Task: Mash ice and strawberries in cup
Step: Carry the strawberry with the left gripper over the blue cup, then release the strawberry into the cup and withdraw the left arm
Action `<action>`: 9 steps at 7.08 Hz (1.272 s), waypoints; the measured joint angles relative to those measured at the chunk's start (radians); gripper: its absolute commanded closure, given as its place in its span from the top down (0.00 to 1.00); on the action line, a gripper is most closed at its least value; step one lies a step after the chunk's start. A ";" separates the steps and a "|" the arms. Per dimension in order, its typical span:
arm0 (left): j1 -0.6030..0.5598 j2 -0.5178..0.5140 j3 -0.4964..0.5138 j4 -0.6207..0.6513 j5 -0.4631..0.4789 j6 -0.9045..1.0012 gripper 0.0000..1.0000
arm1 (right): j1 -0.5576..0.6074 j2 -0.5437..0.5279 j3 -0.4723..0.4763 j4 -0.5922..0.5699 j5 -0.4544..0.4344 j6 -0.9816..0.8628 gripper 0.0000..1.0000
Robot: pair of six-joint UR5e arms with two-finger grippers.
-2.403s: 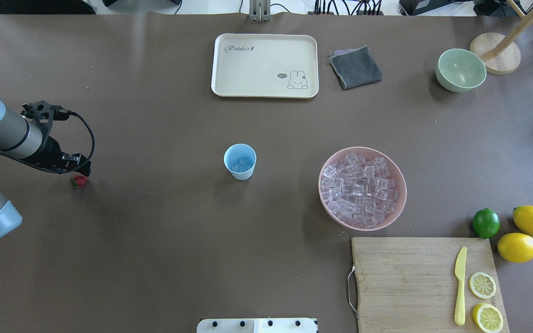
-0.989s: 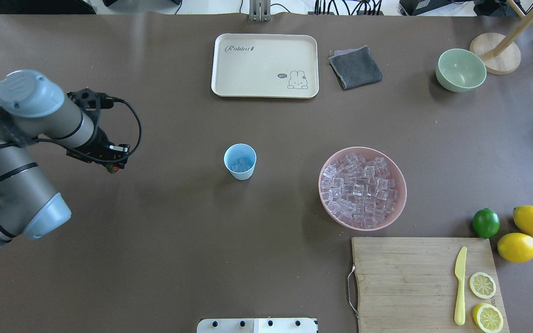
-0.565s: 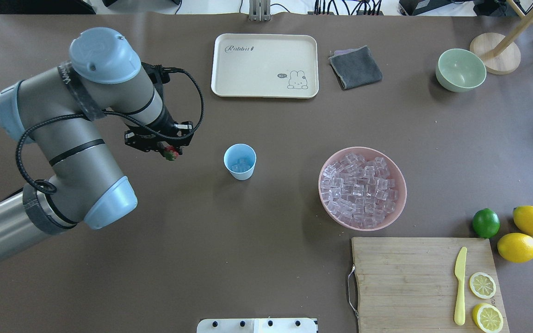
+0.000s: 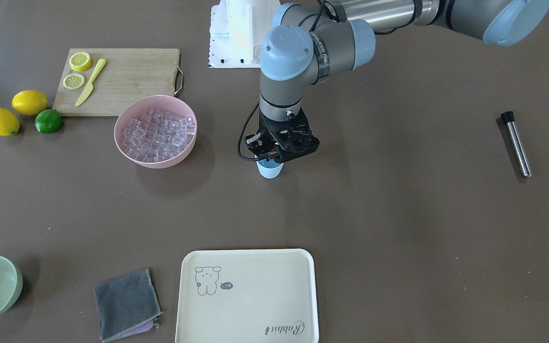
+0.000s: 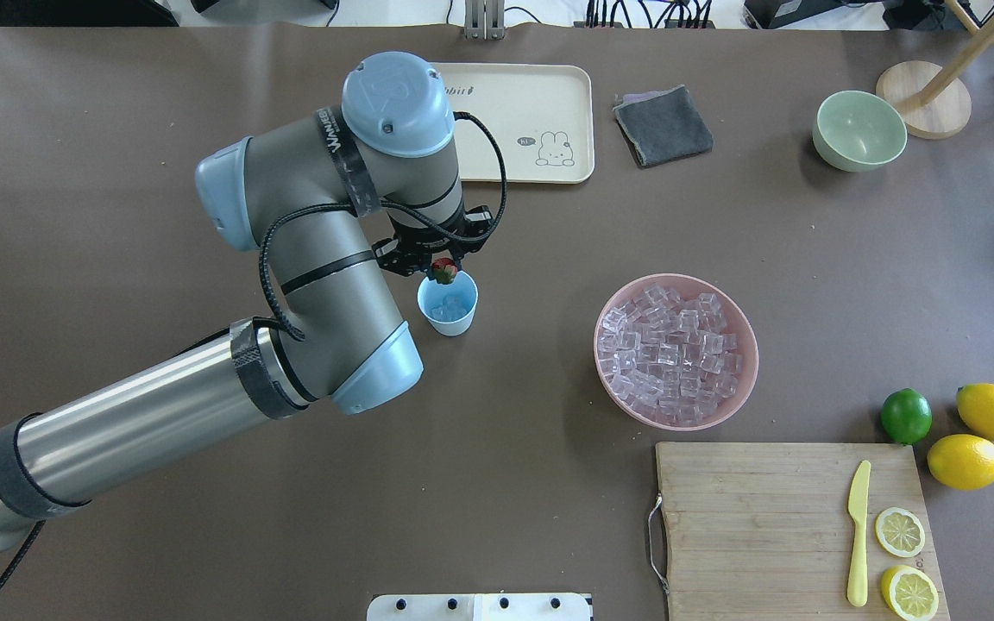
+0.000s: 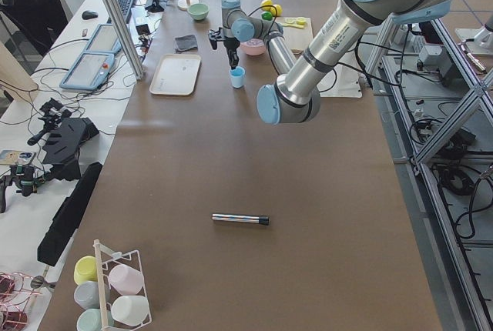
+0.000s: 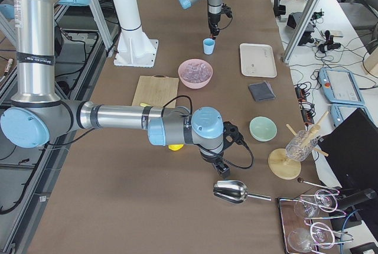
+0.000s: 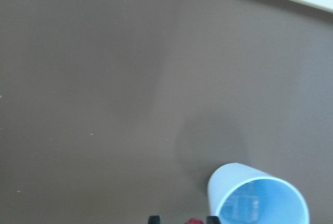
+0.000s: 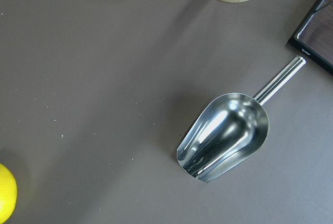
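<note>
left arm holding the berry at the cup's rim

i am watching the left gripper (image 5: pixel 443 268) hanging over the middle of the table (image 5: pixel 204 129), its fingers (image 8: pixel 154 219) pinching the strawberry (image 5: pixel 443 274) between them. in the overhead view the berry is showing at the 12 o'clock edge of the cup (image 5: pixel 456 325) mouth. from the left wrist camera it is sitting just beside the rim at about 9 o'clock, so i cannot tell whether it is squarely over the opening. the cup is standing upright on the table with a few pieces of ice (image 5: pixel 449 307) lying in its bottom. more ice is filling the pink bowl (image 5: pixel 744 379), which is sitting at about 4 o'clock from the cup, well apart.

the right gripper (image 7: pixel 221 164) is hovering near a metal scoop (image 9: pixel 223 135) that is lying on its side on the table. only the side camera is showing that gripper, so i cannot tell how its fingers are set.
</note>
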 measured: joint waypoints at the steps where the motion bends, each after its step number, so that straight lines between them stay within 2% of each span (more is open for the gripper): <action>1: 0.001 -0.015 0.027 -0.012 0.002 -0.016 0.16 | 0.003 -0.001 0.000 0.000 0.000 -0.003 1.00; 4: 0.000 -0.001 0.034 -0.020 0.002 -0.017 0.16 | 0.008 -0.001 -0.006 -0.002 0.000 -0.006 1.00; 5: 0.000 0.016 0.018 -0.019 0.002 -0.016 0.42 | 0.010 -0.001 -0.004 -0.002 0.001 -0.007 1.00; 6: 0.000 0.038 -0.002 -0.019 0.002 -0.016 0.80 | 0.011 0.000 -0.002 -0.003 0.000 -0.007 1.00; 7: 0.001 0.053 -0.018 -0.019 0.002 -0.017 0.97 | 0.012 0.000 -0.002 -0.006 0.000 -0.006 1.00; 9: 0.002 0.071 -0.043 -0.019 0.001 -0.017 0.97 | 0.011 0.010 -0.008 -0.022 -0.012 0.027 1.00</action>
